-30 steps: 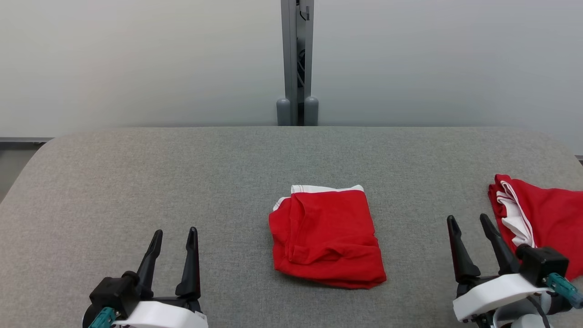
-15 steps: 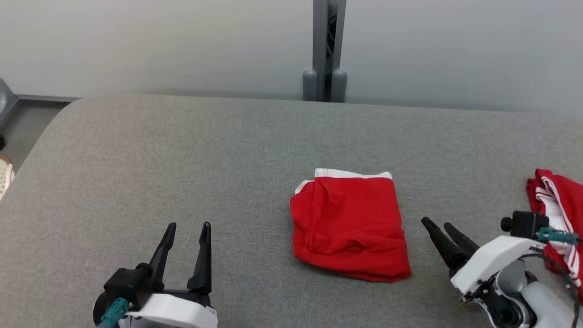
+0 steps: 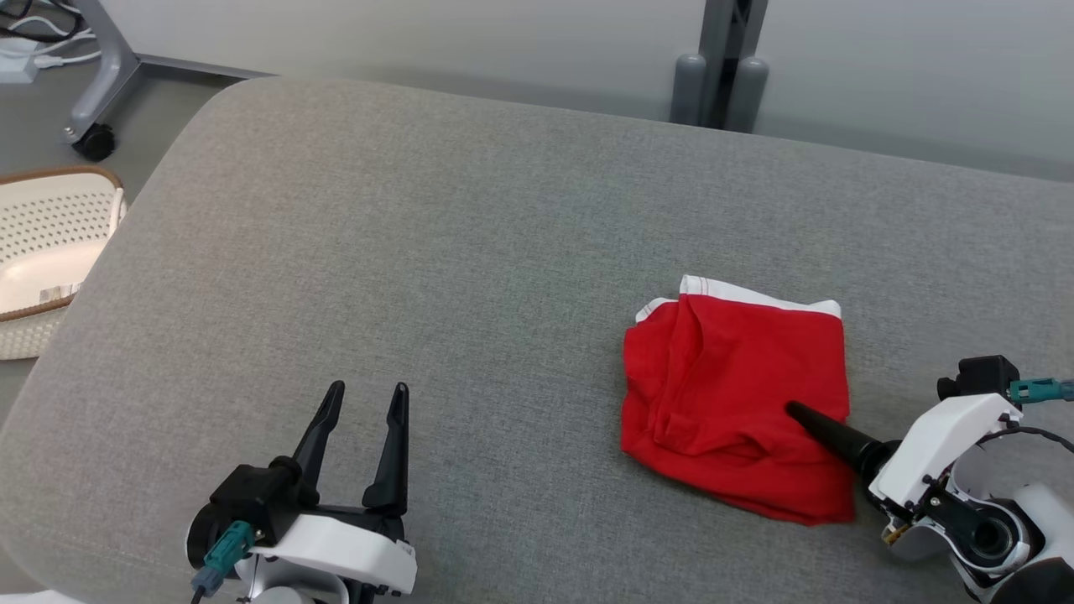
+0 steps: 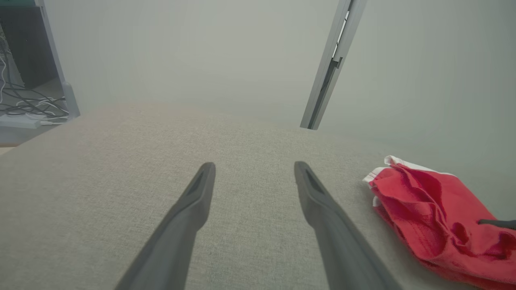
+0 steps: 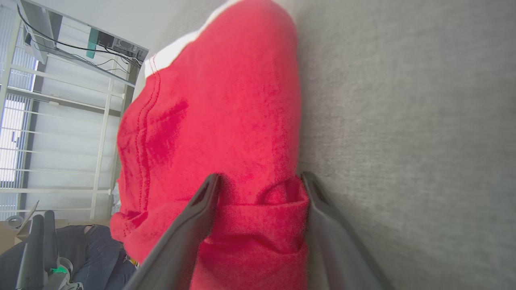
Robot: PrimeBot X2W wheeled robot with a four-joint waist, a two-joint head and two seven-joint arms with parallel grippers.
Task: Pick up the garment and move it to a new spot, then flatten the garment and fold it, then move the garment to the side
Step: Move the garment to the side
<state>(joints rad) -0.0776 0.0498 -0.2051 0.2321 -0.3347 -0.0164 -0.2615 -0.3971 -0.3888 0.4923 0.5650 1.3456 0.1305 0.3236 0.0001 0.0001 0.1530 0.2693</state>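
The garment (image 3: 730,377) is a folded red piece with a white band along its far edge, lying on the grey padded table (image 3: 419,252) right of centre. My right gripper (image 3: 793,408) is turned on its side and reaches in from the right, low over the garment's near right part. In the right wrist view its open fingers (image 5: 260,177) straddle a raised fold of the red cloth (image 5: 217,112). My left gripper (image 3: 367,390) stands open near the front left with bare table between its fingers (image 4: 254,167). The garment (image 4: 427,209) lies to its right.
A white perforated basket (image 3: 42,252) sits on the floor past the table's left edge. A wheeled stand foot (image 3: 92,138) is at the far left corner. A grey post (image 3: 720,75) rises behind the table's far edge.
The head camera has swung left and down, so a second red cloth at the right left the picture. My right gripper rolled onto its side and moved in over the garment's right edge.
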